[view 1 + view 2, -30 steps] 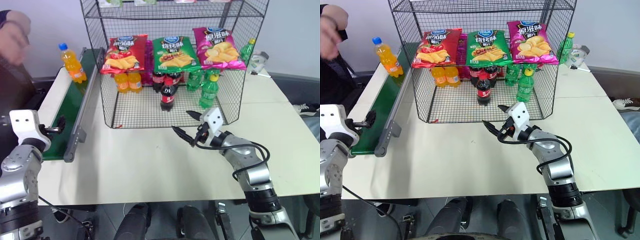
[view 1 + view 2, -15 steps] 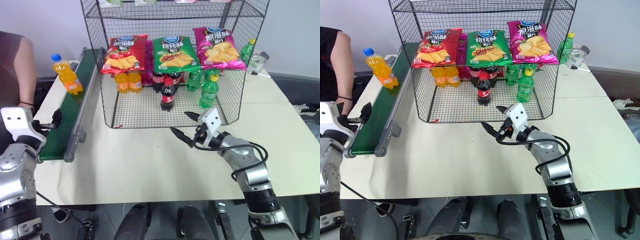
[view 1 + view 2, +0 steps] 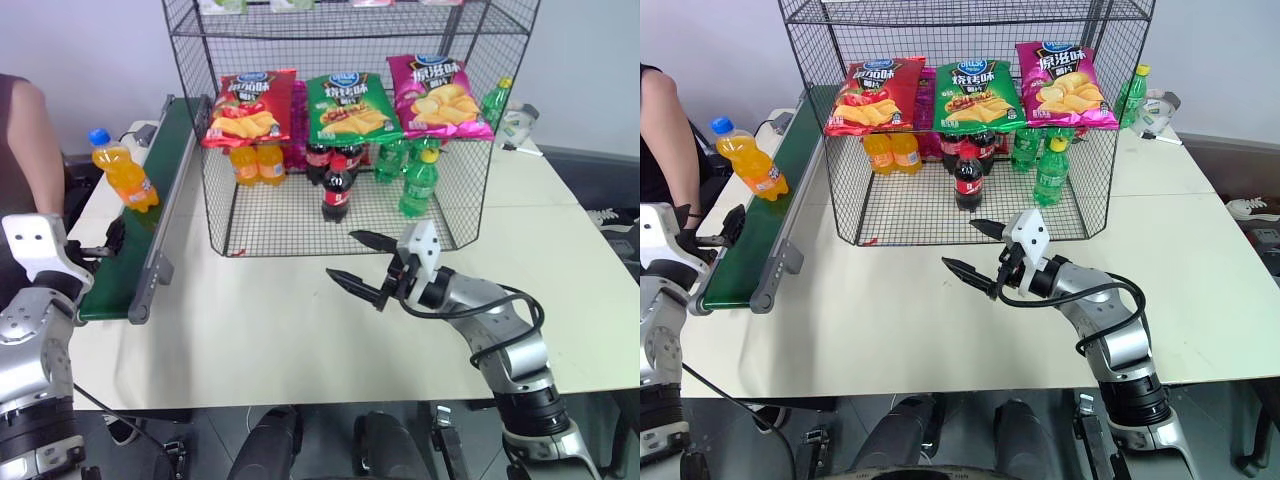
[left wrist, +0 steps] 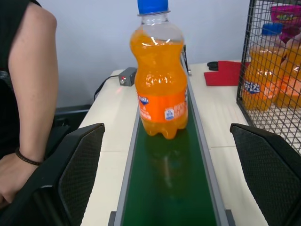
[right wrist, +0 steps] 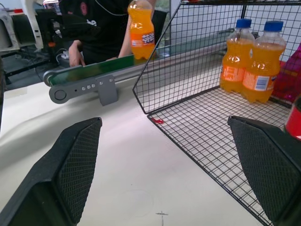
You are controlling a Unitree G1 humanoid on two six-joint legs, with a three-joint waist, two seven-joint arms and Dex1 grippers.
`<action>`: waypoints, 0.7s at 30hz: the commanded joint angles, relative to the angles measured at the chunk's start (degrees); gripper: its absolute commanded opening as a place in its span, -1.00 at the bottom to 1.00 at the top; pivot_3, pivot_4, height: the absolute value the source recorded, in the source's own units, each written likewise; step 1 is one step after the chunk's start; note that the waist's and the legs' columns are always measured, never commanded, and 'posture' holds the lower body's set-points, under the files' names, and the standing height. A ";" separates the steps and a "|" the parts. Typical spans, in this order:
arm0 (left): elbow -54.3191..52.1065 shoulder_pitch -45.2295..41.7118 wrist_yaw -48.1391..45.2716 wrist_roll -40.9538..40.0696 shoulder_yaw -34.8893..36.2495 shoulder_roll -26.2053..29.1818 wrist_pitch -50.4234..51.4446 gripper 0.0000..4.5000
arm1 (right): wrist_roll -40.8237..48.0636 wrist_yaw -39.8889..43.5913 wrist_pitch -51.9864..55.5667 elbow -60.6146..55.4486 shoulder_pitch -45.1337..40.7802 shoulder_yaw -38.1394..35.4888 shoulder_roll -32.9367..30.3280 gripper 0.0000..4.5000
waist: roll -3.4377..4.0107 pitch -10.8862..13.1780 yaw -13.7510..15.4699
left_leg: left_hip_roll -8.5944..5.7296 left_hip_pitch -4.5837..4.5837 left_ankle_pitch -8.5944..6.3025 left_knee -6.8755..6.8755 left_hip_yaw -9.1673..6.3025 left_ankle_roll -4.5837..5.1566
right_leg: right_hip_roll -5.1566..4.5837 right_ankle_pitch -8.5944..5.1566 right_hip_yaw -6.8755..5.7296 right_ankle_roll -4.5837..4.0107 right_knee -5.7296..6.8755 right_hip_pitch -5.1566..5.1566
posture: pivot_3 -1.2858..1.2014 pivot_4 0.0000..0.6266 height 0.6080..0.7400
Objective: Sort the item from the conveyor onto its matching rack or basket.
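The item, an orange soda bottle (image 3: 122, 178) with a blue cap, stands upright on the dark green conveyor (image 3: 132, 255) at the left. My left gripper (image 3: 108, 243) hovers open over the near end of the belt. The bottle (image 4: 160, 80) stands a short way ahead, in line with the gap between the fingers, untouched. The black wire-mesh rack (image 3: 290, 225) stands mid-table, hung with red, green and pink chip bags. My right gripper (image 3: 343, 257) is open and empty above the table, just in front of the rack and pointing left.
Two orange bottles (image 3: 255, 163), cola bottles (image 3: 336, 185) and green bottles (image 3: 415, 182) stand inside the rack. A person's arm (image 3: 30, 140) is beside the conveyor at far left. Another green bottle (image 3: 495, 100) and a white object (image 3: 515, 125) sit behind the rack at right.
The orange bottle has ridden down the belt toward my left gripper. My right gripper has drawn back and left from the rack front. The person's hand has come down beside the belt.
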 commanded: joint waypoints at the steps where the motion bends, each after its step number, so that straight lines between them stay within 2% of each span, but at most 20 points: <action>1: -0.98 -0.71 0.57 -0.69 1.82 0.46 -0.79 0.99 | 0.00 -0.21 -0.88 -1.68 -0.55 0.37 -0.16 1.00 | 0.00 0.00 0.00 | 0.00 0.00 0.00 0.00 0.00 0.00 | 0.00 0.00 0.00 0.00 0.00 0.00 | 0.03 -0.52 1.00; 21: 0.11 -1.22 1.92 -2.08 2.53 0.36 -0.18 0.99 | -0.76 -0.72 -1.08 -1.54 -0.74 1.00 0.20 1.00 | 0.00 0.00 0.05 | 0.00 0.00 0.00 0.01 0.00 0.00 | 0.00 0.00 0.00 0.01 0.00 0.00 | 0.03 -0.52 1.00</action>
